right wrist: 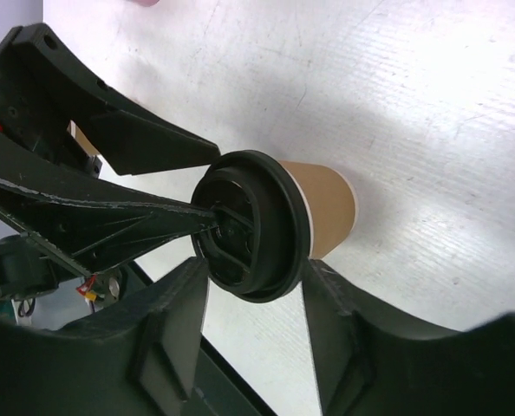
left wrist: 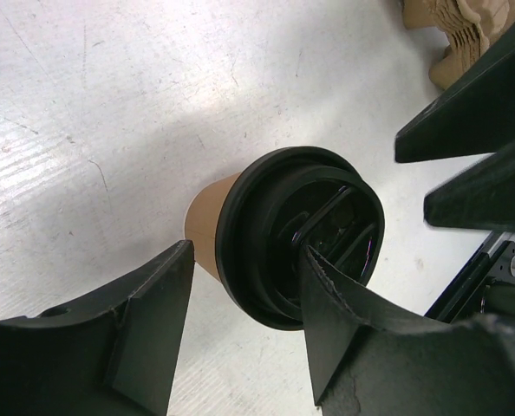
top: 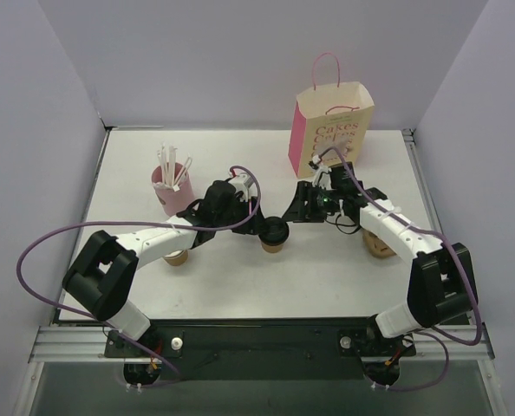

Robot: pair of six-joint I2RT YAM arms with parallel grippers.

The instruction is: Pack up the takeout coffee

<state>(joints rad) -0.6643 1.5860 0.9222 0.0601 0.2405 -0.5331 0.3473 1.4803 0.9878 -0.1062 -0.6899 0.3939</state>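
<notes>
— Surroundings?
— White table [top: 240, 286], scuffed and finely scratched, across the middle of the frame. Plain pale back wall [top: 197, 61] at top, left wall [top: 23, 156] and right wall [top: 496, 130] at the edges.
— Light?
— Bright, from overhead; soft glare on the tabletop. Silver metal rail [top: 75, 345] along the lower edge.

Arms: 2, 1 gripper ea: left gripper [left wrist: 247, 260], right gripper [right wrist: 256, 270].
Lidded coffee cup [top: 275, 234]: 1.
Pink cup [top: 169, 199]: 1.
Straws [top: 168, 165] in it: several, exact no. unclear.
Paper bag [top: 331, 130]: 1.
Brown items part-hidden under arms: 2: left item [top: 176, 257], right item [top: 377, 246]; kind unclear.
</notes>
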